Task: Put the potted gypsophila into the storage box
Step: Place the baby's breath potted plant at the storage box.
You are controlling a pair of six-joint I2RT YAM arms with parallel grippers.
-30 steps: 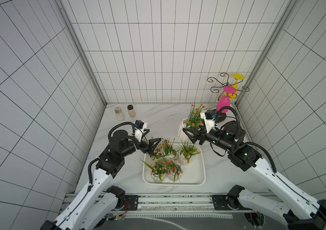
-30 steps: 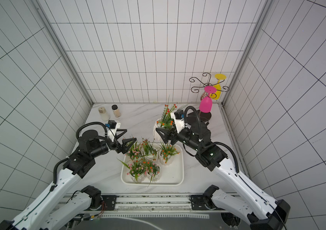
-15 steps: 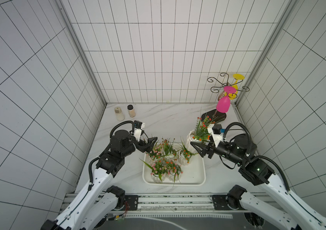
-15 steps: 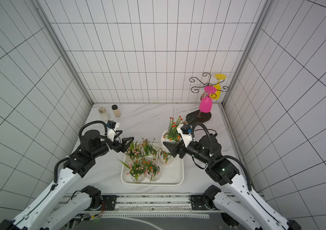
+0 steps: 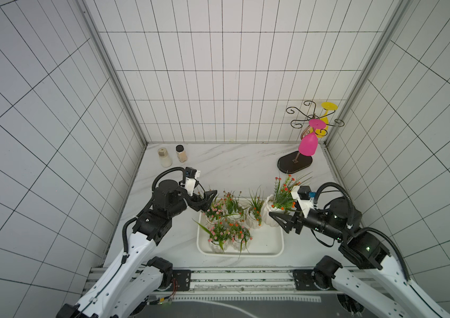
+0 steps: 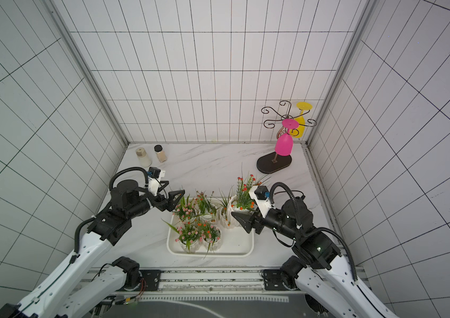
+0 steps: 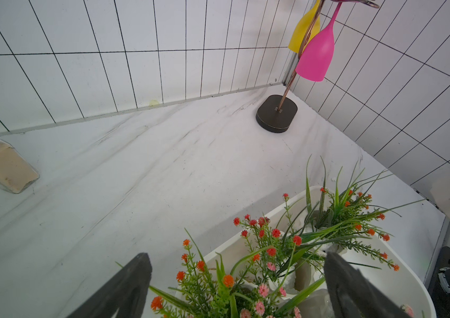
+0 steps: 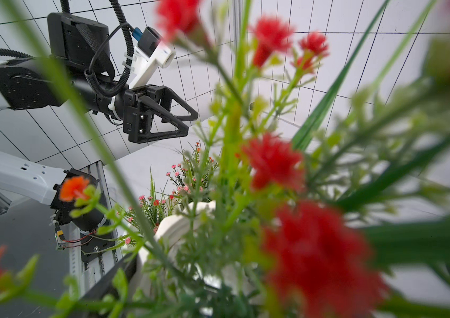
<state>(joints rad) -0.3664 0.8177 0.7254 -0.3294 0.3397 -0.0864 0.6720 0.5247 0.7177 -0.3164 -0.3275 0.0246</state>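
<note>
- Fingers (image 5: pixel 283 223) of the right gripper (image 5: pixel 274 219) stand fairly wide and, by my reading, are clamped on the sixth pot (image 5: pixel 267 206). One dark finger lies across its ribbed side in both top views and the other is hidden behind it. The right wrist view looks straight into its stems.
- Marble table (image 5: pixel 232 165) carries no print or marking that can be read.
- Storage box (image 5: pixel 266 242) lies at the near middle of the table, and only its near right part is bare. I judge that this gap lies below the held pot and toward the robot, so the coming move turns on a short shift nearward and then a descent.
- Glass rack (image 5: pixel 295 163) stands in the far right corner, well apart from the box, with a pink glass (image 5: pixel 307 144) and a yellow glass (image 5: pixel 325 124) hanging from it; no brand shows.
- Left gripper (image 5: pixel 208 201) hovers over the box's far left corner, its fingers (image 7: pixel 133 280) spread wide and holding nothing. The right arm is the nearer one to the gap.
- Sixth pot stands upright, long axis vertical, at the box's far right corner. Whether it hangs above the rim or rests on it I cannot tell.
- Five other pots (image 5: pixel 216 246) crowd the box's left and far parts.
- Two jars (image 5: pixel 165 157) stand at the far left, and no label on them is legible.
</note>
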